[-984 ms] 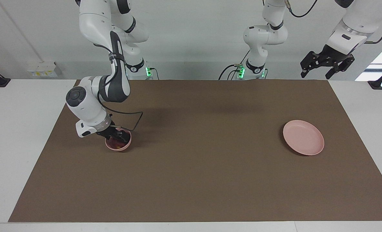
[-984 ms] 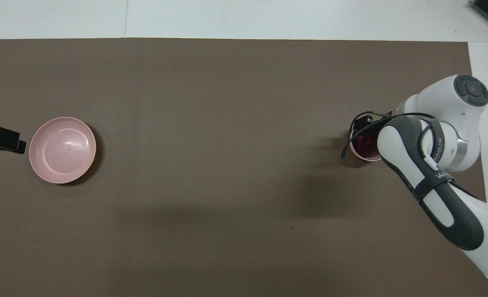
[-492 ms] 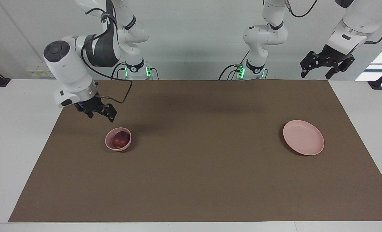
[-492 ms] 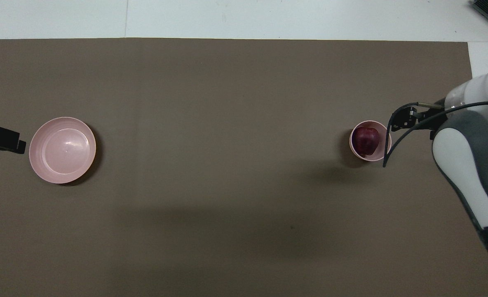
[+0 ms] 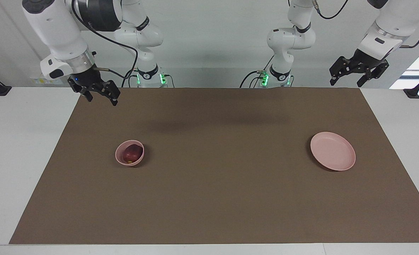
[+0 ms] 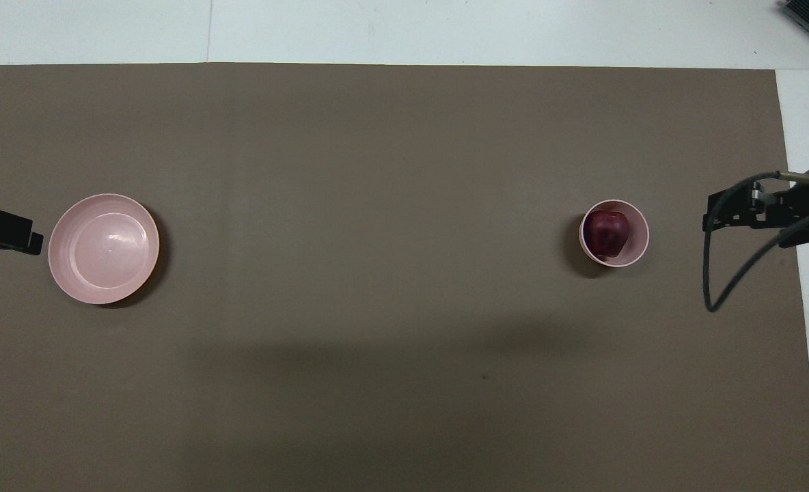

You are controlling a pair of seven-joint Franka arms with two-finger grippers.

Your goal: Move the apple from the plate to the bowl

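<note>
The dark red apple (image 5: pixel 132 153) lies in the small pink bowl (image 5: pixel 119 154) toward the right arm's end of the mat; both also show in the overhead view, the apple (image 6: pixel 607 232) inside the bowl (image 6: pixel 641 236). The wide pink plate (image 5: pixel 332 151) sits bare toward the left arm's end, and shows in the overhead view (image 6: pixel 104 248). My right gripper (image 5: pixel 102 100) is open and empty, raised high over the mat's edge, apart from the bowl. My left gripper (image 5: pixel 346 82) is open and empty, and waits high over the left arm's end of the table.
A brown mat (image 5: pixel 216 198) covers most of the white table (image 5: pixel 11 148). A black cable loop (image 6: pixel 712 287) hangs from the right gripper. Nothing else stands on the mat.
My right gripper let go of the apple in the bowl, then rose and drew back toward the right arm's end of the table. The left arm has not moved.
</note>
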